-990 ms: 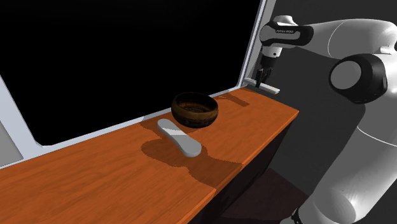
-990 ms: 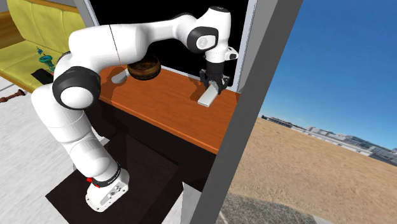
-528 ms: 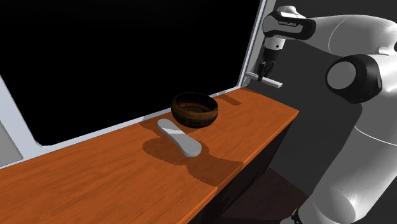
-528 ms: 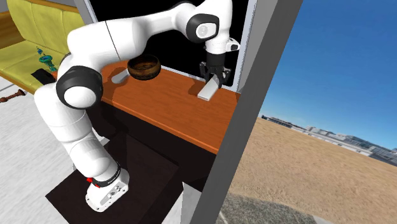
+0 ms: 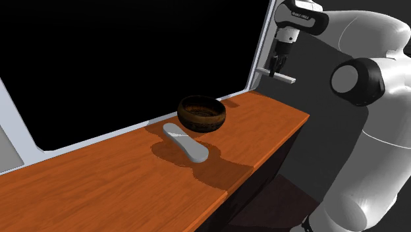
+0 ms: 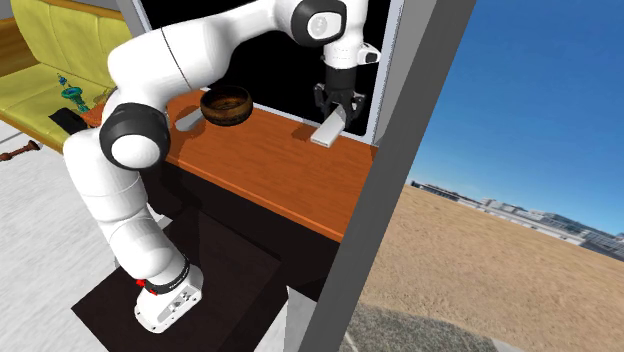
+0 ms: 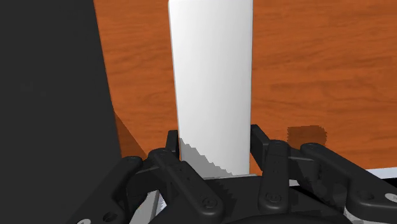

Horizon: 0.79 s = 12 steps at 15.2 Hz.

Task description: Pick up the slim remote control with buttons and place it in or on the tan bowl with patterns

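Observation:
My gripper (image 5: pixel 276 68) is shut on a slim, plain white remote (image 5: pixel 279 75) and holds it in the air above the far end of the wooden counter (image 5: pixel 118 178). In the second exterior view the remote (image 6: pixel 326 130) hangs below the gripper (image 6: pixel 338 112), clear of the counter. In the wrist view the black fingers (image 7: pixel 172 145) clasp the remote (image 7: pixel 213 83) on both sides. The dark brown patterned bowl (image 5: pixel 202 113) stands upright on the counter, toward the shoulder view's left of the gripper and lower; the same bowl (image 6: pixel 226 104) also appears beyond the arm.
A grey oblong object (image 5: pixel 186 143) lies on the counter just in front of the bowl. A white window frame (image 5: pixel 262 46) rises beside the gripper, with a black area behind it. The counter's front edge (image 5: pixel 263 158) drops off. A yellow sofa (image 6: pixel 50 60) stands far off.
The gripper has risen with the remote, lifting it off the counter's far end and higher along the window frame. The bowl and the grey object have not moved.

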Each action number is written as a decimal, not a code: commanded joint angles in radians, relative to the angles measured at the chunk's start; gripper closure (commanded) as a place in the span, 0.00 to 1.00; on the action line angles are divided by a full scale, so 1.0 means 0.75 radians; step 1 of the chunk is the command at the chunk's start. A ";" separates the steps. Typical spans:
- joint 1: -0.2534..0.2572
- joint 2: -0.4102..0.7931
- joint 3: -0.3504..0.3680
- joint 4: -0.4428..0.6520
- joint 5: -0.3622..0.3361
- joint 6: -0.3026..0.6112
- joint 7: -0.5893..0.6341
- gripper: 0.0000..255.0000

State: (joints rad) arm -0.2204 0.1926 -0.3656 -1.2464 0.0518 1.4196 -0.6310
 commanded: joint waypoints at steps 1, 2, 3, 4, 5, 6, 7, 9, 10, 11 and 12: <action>0.023 -0.023 0.012 -0.009 -0.010 -0.013 0.032 1.00; 0.048 -0.057 0.024 -0.051 -0.023 -0.003 0.066 1.00; 0.073 -0.088 0.038 -0.089 -0.035 0.006 0.100 1.00; 0.096 -0.117 0.052 -0.124 -0.046 0.014 0.135 1.00; 0.118 -0.144 0.067 -0.157 -0.056 0.021 0.169 1.00; 0.139 -0.169 0.082 -0.187 -0.064 0.026 0.204 1.00; 0.158 -0.193 0.099 -0.214 -0.072 0.031 0.239 1.00; 0.195 -0.234 0.132 -0.263 -0.083 0.039 0.308 1.00; 0.213 -0.252 0.149 -0.284 -0.088 0.041 0.342 1.00; 0.230 -0.269 0.167 -0.302 -0.091 0.044 0.376 1.00; 0.247 -0.284 0.184 -0.319 -0.094 0.046 0.410 1.00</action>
State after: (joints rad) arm -0.0478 -0.0093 -0.2404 -1.4683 -0.0168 1.4473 -0.3507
